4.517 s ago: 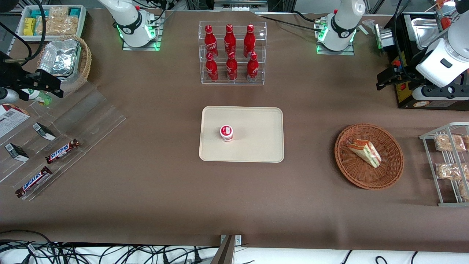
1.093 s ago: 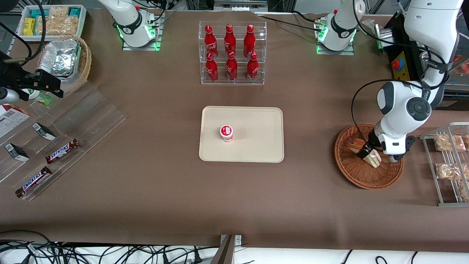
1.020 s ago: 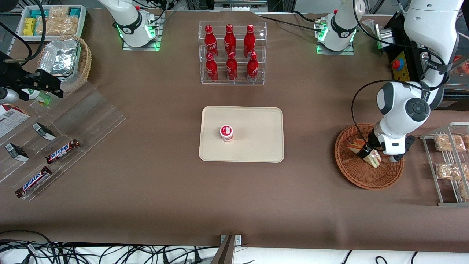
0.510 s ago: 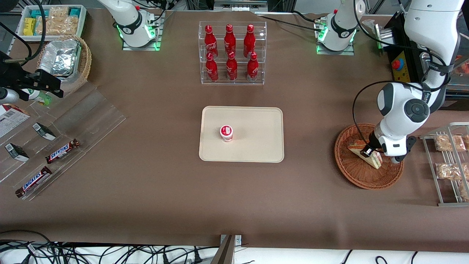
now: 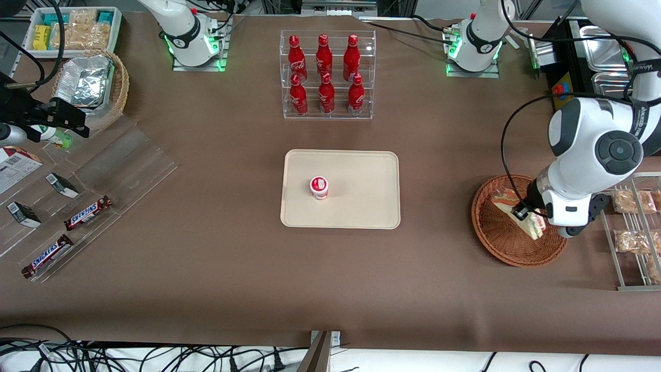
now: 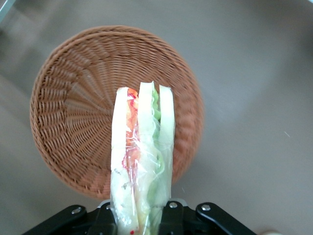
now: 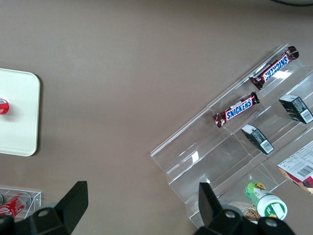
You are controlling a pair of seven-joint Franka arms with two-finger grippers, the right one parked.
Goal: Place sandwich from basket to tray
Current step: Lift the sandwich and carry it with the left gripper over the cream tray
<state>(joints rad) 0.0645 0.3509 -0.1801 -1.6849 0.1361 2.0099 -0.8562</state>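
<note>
1. We found the gripper (image 5: 528, 217) over the basket (image 5: 496, 240), toward the working arm's end of the table, with its fingers (image 6: 105, 220) clamped on the wide end of the sandwich (image 6: 142, 161).
2. In the left wrist view the sandwich hung clear of the weave, its white bread slices and red and green filling edge-on to the camera and its wrap crinkled between the fingers. The basket lay beneath it with nothing else inside that we could see.
3. From the front, the sandwich (image 5: 519, 214) showed above the part of the basket nearer the arm's white wrist, its middle partly hidden by the gripper.
4. The tray (image 5: 361, 206) sat at the middle of the table, well apart from the basket, toward the parked arm's end from it. A small red-lidded cup (image 5: 319, 187) stood upright on it.
5. Farther from the front camera than the tray stood a clear rack of red bottles (image 5: 326, 75).
6. A wire rack of packaged snacks (image 5: 632, 230) stood just beside the basket at the table's edge.
7. At the parked arm's end we saw a clear stepped display holding chocolate bars (image 5: 88, 213) and small boxes.
</note>
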